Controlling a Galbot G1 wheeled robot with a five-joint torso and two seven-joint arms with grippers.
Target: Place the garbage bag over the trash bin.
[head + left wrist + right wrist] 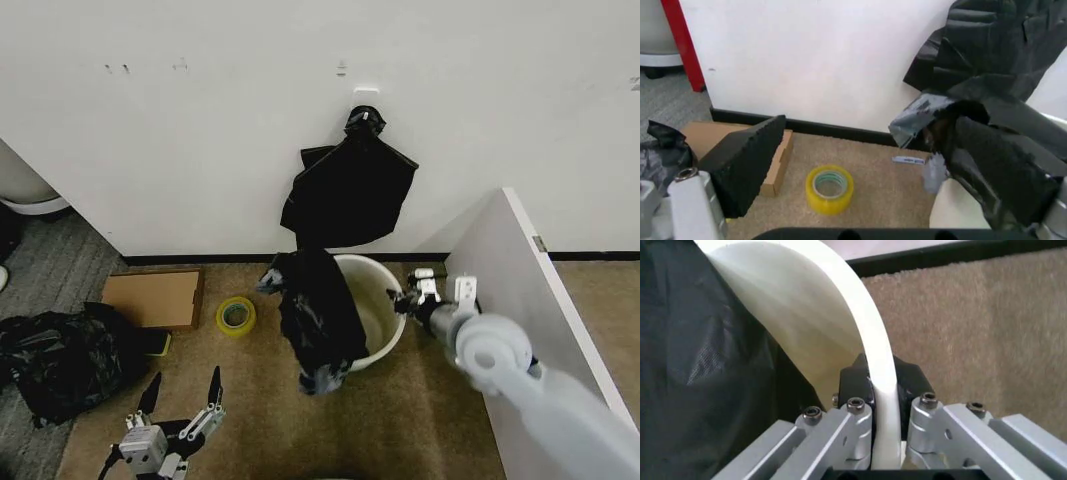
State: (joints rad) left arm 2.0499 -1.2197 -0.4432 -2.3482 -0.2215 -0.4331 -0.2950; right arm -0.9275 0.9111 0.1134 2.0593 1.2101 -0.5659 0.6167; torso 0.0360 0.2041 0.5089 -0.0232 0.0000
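Observation:
The trash bin (pixel 385 318) is a round white bucket standing on the carpet by the wall. The glossy black garbage bag (pixel 320 318) hangs crumpled over the bin's left rim, part inside and part down the outer wall. My right gripper (pixel 407 300) is shut on the bin's right rim; in the right wrist view its pads (pixel 852 382) clamp the white rim (pixel 840 290), with the bag (pixel 700 365) lying inside. My left gripper (pixel 183 385) hovers open high over the carpet, left of the bin and apart from it. Its wrist view shows the bag (pixel 1000 160) over the bin (pixel 960 210).
A knotted bundle of black bags (pixel 350 190) hangs on the wall above the bin. A yellow tape roll (pixel 235 315) and a flat cardboard box (pixel 152 298) lie to the left, with a black plastic mound (pixel 60 360) beyond. A white panel (pixel 520 300) stands at the right.

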